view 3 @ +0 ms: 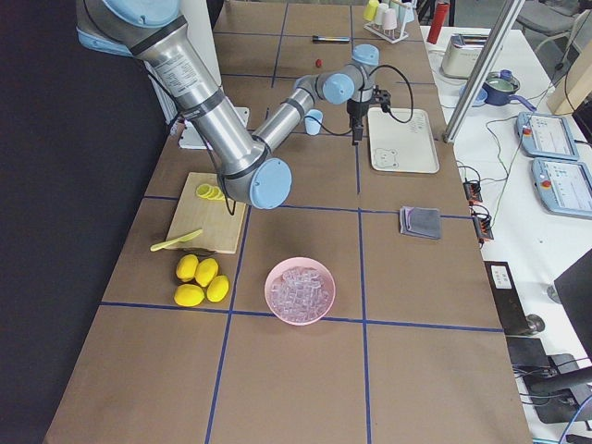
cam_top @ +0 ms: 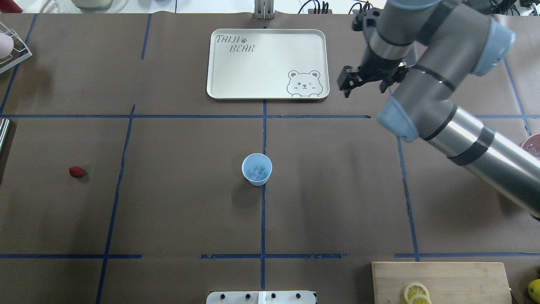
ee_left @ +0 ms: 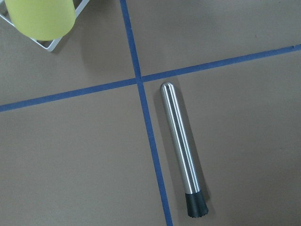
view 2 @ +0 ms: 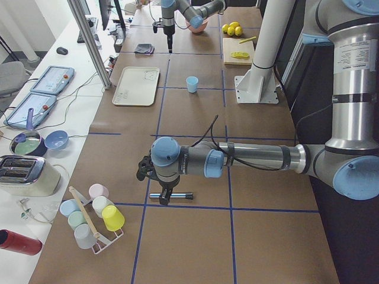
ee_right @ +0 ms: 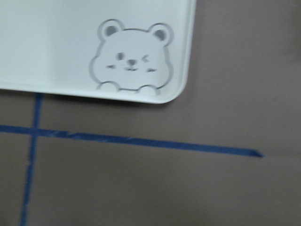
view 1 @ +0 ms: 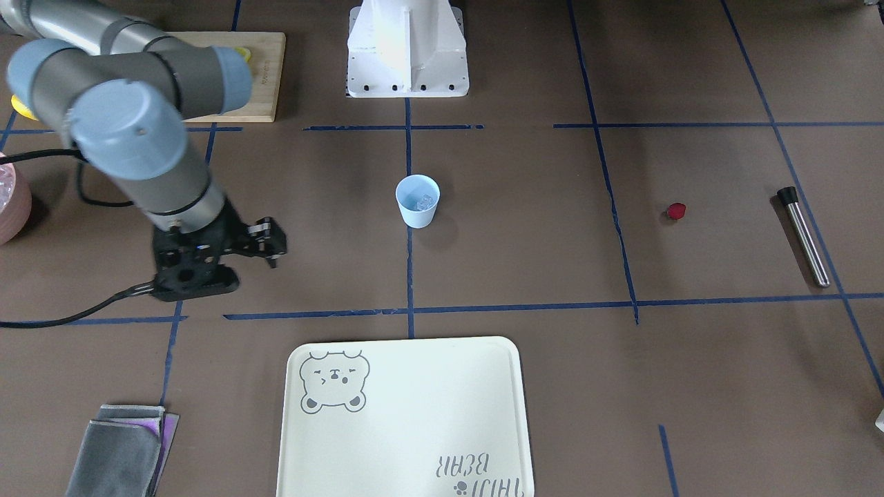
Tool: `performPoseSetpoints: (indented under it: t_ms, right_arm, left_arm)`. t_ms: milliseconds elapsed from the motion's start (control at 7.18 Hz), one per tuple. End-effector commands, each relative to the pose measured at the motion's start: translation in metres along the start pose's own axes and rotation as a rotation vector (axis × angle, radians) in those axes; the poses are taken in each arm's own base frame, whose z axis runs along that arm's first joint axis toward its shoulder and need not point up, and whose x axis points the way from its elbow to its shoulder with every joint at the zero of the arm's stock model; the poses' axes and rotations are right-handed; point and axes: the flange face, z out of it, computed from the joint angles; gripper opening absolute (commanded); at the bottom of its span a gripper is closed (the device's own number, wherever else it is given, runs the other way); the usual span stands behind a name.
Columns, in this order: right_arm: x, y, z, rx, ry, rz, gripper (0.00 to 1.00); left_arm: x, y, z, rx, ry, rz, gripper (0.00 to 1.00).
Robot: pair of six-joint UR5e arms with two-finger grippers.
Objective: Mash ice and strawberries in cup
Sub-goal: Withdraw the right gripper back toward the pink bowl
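The pale-blue cup (view 1: 417, 200) (cam_top: 257, 169) stands upright at the table's centre on a blue tape line. Clear ice (view 1: 423, 202) (cam_top: 257, 172) lies inside it. One dark-red strawberry (view 1: 676, 210) (cam_top: 76, 171) rests on the bare table far toward my left side. My right gripper (cam_top: 363, 86) (view 1: 271, 241) hangs open and empty above the table, beside the tray's bear corner and well away from the cup. My left gripper (view 2: 163, 190) hovers over a steel muddler (ee_left: 181, 150) (view 1: 803, 235). It shows only in the exterior left view, and it is open and empty.
A cream bear tray (cam_top: 267, 63) lies beyond the cup. A wooden board (cam_top: 438, 280) with lemon slices sits near my right base. A pink bowl of ice (view 3: 300, 290) and lemons (view 3: 199, 280) sit at the right end. A folded cloth (view 1: 124, 449) lies nearby, and a cup rack (view 2: 92, 216) stands at the left end.
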Motion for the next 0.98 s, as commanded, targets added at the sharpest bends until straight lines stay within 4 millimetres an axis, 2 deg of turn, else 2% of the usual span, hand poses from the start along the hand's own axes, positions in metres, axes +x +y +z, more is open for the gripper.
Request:
performPoseSetpoints:
  t_ms: [0,279,418,557,697,836]
  right_arm:
    - [0.189,0.014,-0.020,-0.026,-0.014,-0.124,0.99]
    - [0.332,0.056,-0.055,0.005,-0.049,-0.153,0.99]
    - [0.396,0.091,-0.062,0.015,-0.046,-0.145,0.99]
    - [0.449,0.134,-0.055,0.003,-0.042,-0.090,0.99]
    - [0.487,0.182,-0.041,-0.021,-0.040,-0.021,0.99]
    - [0.499,0.227,-0.030,-0.019,-0.039,0.002,1.00]
  left_arm:
    - [0.004,-0.007,-0.003,0.045,-0.003,0.052,1.00]
    - [0.012,-0.014,-0.011,0.126,-0.012,0.146,1.00]
    - [0.012,-0.016,-0.009,0.138,-0.016,0.162,1.00]
    - [0.019,-0.031,-0.013,0.148,-0.012,0.180,1.00]
    - [0.018,-0.033,-0.008,0.139,-0.010,0.181,1.00]
    - [0.031,-0.037,-0.002,0.132,0.000,0.209,1.00]
